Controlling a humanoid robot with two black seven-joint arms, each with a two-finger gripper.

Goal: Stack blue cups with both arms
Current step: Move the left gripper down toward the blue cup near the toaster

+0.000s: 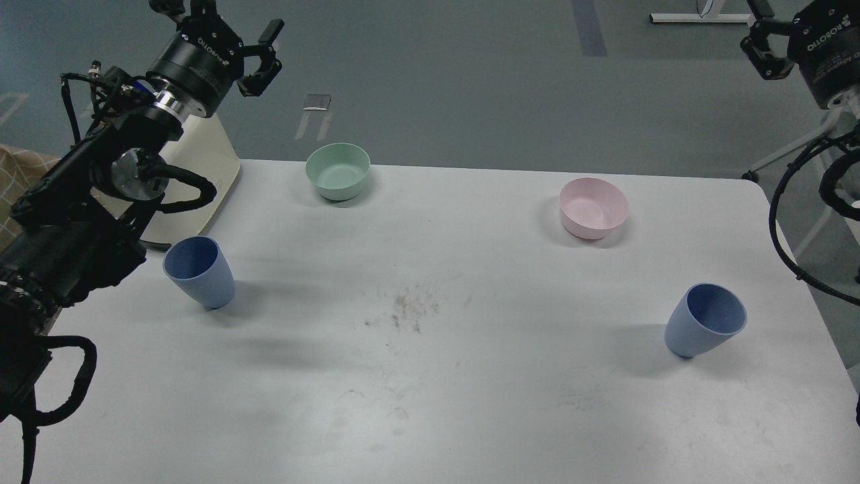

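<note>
Cups come first: two blue ones stand on the white worktop (470, 376), far apart from each other. One blue cup (199, 271) is on the left side, near the worktop's left edge. It stands up with its open top showing, and the inside is a darker blue. The other blue cup (704, 320) is on the right side, nearer the front. It also stands on its small bottom, with its mouth open to the view. Nothing is inside either cup and nothing touches them.

Farther back sit two bowls. A green bowl (338, 171) is close to the back edge, left of the middle. A pink bowl (594, 208) is on the right, behind the right cup. A cream box (201, 161) stands at the back left corner, partly hidden by the arm.

Both arms are held high, away from the cups. The left tool (222, 23) is up above the cream box, and its two fingers are spread apart with nothing between them. The right tool (762, 30) is in the top right corner, cut off by the edge of the view, so I cannot tell if its fingers are apart or together

A smudge of brown marks (411, 310) lies in the middle of the worktop, between the two cups
</note>
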